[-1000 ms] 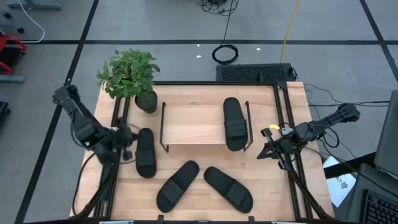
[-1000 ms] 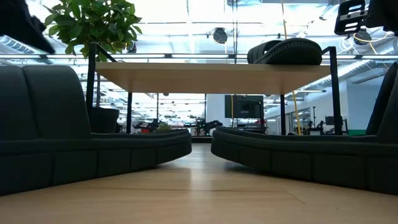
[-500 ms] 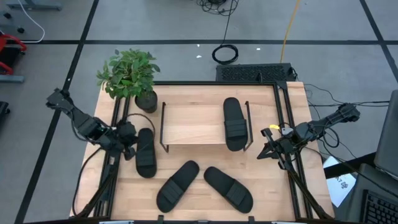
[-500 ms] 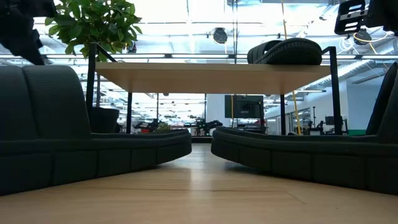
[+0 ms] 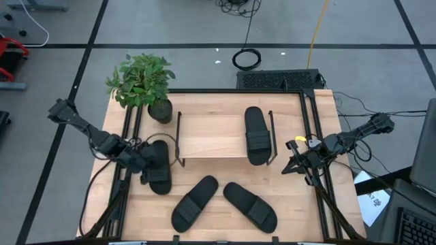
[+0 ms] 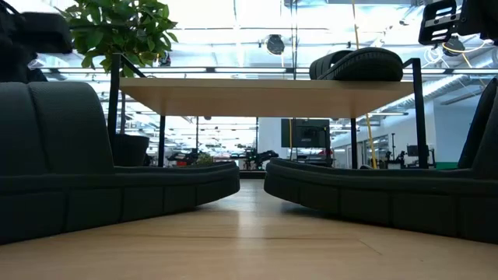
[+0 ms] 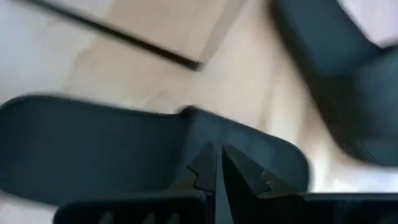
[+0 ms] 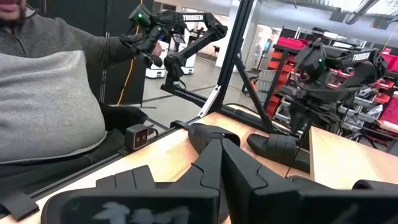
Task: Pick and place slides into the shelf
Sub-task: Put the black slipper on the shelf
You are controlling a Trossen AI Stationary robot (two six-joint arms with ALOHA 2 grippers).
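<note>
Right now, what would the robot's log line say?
left gripper: shut, over left slide | right gripper: shut, waiting at right edge | shelf: one slide on it | table: three slides

Both arms were dark, built of slim jointed links. The left arm (image 5: pixel 88 133) ended in a blocky black wrist with thin dark cables looping beside it. The right arm (image 5: pixel 354 137) carried a yellow tag and a white patch near its wrist. Each gripper had 2 dark fingers (image 8: pixel 214 163) with stepped, toothed inner edges tapering to points (image 7: pixel 202 169).
</note>
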